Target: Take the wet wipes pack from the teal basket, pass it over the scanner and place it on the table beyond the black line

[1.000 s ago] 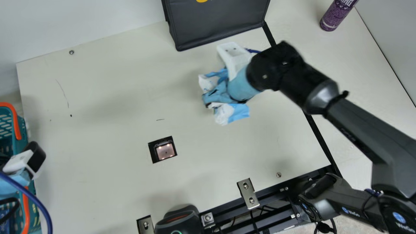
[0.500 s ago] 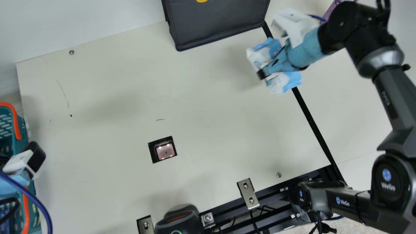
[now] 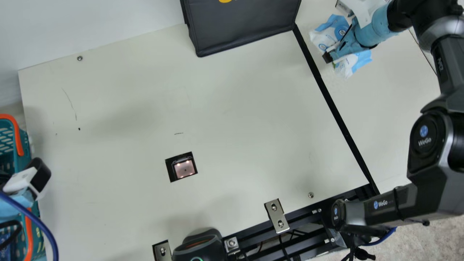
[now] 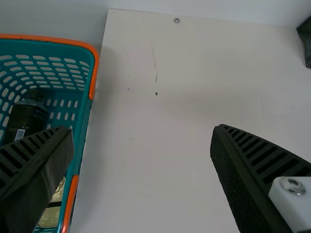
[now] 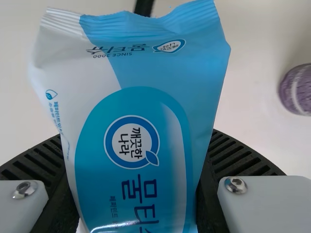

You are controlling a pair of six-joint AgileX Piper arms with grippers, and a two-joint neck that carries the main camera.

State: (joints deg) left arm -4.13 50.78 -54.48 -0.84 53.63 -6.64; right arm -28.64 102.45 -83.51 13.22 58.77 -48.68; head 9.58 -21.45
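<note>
Wet wipes pack (image 3: pixel 357 59): soft, crinkled film in white and blue, with a finely crimped end seam; in the main view we see it beyond the black line (image 3: pixel 340 119), though we cannot tell whether it touches the table (image 3: pixel 127 145).
Right gripper (image 3: pixel 330 53): our two black ribbed fingers (image 5: pixel 240 162) are clamped on the pack, one against each side, the film puffed out between them.
Left gripper (image 3: pixel 16 204): by the teal basket; in the left wrist view our fingers (image 4: pixel 262 165) stand wide apart, one over the basket and one over the table.
Teal basket (image 3: pixel 23 145): hard plastic, pierced with rows of rounded slots, with orange handles; a dark bottle (image 4: pixel 26 116) is inside.
Scanner window (image 3: pixel 185 168): a squarish, black-edged opening in the smooth cream tabletop, with small lights around a pinkish pane.
Black bag (image 3: pixel 243 25): boxy, smooth-faced, with stitched edges, just beside the line's far end.
Purple can (image 5: pixel 297 90): rounded and finely patterned, near our pack.
</note>
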